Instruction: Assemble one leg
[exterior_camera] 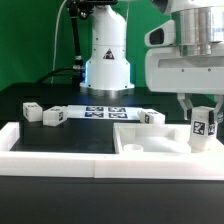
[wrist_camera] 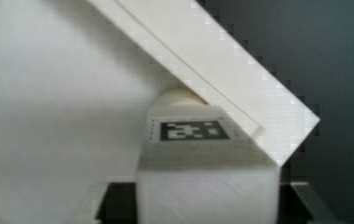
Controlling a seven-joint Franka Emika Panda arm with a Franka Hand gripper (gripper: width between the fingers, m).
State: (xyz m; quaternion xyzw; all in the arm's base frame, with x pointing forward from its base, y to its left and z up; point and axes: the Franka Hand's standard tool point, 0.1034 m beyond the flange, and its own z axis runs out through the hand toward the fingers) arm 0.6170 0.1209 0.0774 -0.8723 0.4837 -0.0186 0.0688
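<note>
The leg (exterior_camera: 202,126) is a small white post with a black-and-white tag on its face. My gripper (exterior_camera: 201,112) is shut on it and holds it upright over the exterior view's right end of the large flat white plate (exterior_camera: 150,142). The leg's lower end sits at the plate's surface; whether it touches I cannot tell. In the wrist view the leg (wrist_camera: 200,165) fills the space between my black fingers (wrist_camera: 119,203), with its tag toward the plate's edge (wrist_camera: 227,70).
Two more white legs (exterior_camera: 31,111) (exterior_camera: 53,117) lie at the exterior view's left, and another (exterior_camera: 152,117) lies behind the plate. The marker board (exterior_camera: 105,111) lies at the back. A raised white border (exterior_camera: 60,145) runs along the front and left.
</note>
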